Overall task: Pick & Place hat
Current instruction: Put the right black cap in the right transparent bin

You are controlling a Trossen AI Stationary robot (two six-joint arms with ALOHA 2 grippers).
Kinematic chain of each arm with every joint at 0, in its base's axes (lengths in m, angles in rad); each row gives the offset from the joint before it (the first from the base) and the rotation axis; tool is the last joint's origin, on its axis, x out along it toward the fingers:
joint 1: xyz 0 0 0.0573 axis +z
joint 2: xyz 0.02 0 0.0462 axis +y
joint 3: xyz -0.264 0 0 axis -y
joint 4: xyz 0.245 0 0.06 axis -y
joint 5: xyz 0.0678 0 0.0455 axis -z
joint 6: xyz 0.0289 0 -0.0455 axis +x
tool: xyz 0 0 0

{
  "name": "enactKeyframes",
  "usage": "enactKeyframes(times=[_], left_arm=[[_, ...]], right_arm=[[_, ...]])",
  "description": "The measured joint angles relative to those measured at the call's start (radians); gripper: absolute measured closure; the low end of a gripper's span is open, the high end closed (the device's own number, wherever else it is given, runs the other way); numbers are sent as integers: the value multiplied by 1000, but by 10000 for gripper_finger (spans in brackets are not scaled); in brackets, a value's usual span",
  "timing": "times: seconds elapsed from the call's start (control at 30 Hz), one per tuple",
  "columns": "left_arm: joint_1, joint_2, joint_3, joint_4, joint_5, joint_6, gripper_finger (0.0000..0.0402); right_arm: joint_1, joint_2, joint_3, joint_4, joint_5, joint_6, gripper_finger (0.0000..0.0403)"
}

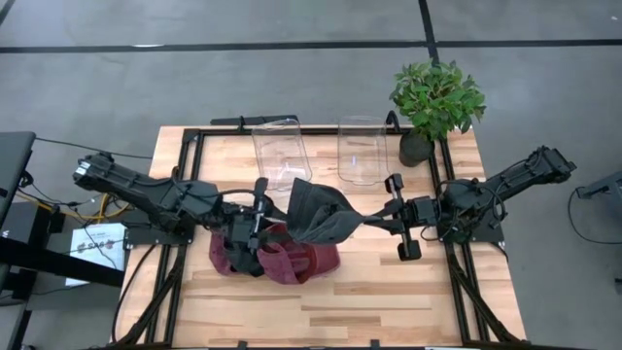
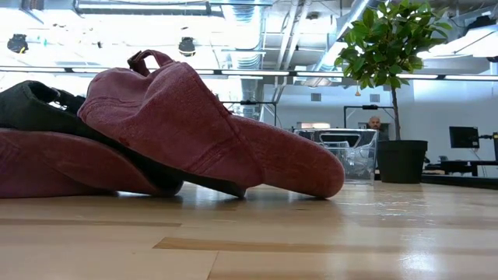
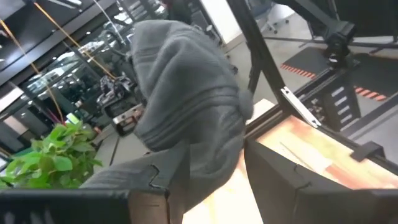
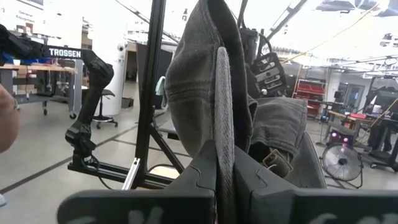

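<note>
Grey hat (image 1: 321, 216): we see it lifted just above the red hats (image 1: 277, 258).
Right gripper (image 1: 362, 220): clenched on its brim.
Left gripper (image 1: 275, 209): grasping its other side.

Four hats are counted: one grey hat (image 1: 321, 216), one black hat and two red hats (image 1: 282, 258). Two clear plastic containers (image 1: 282, 156) are noted at the table's 12 o'clock edge. One potted plant (image 1: 435, 102) is recorded at 1 o'clock. Two arms are present.
</note>
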Motion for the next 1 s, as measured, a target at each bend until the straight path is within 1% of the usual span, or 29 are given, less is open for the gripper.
enactKeyframes(times=[0.2,0.3,0.37,0.5,0.53,0.83,0.9,1.0], left_arm=[[15,20,1,7,1,1,252],[14,27,1,11,1,1,265],[14,36,1,18,1,2,289],[14,38,1,23,-1,2,373],[15,38,1,27,-3,-1,385],[15,23,0,24,-24,-7,390],[15,22,0,25,-25,-8,390],[15,19,0,26,-26,-24,390]], right_arm=[[0,0,0,-1,1,0,401],[0,0,0,-4,0,0,401],[0,0,0,-4,1,1,397],[-1,0,0,-6,2,9,387],[-1,0,0,-10,2,9,384],[-2,0,0,-80,17,16,375],[-2,0,0,-108,44,18,366],[-2,0,0,-155,84,17,341]])
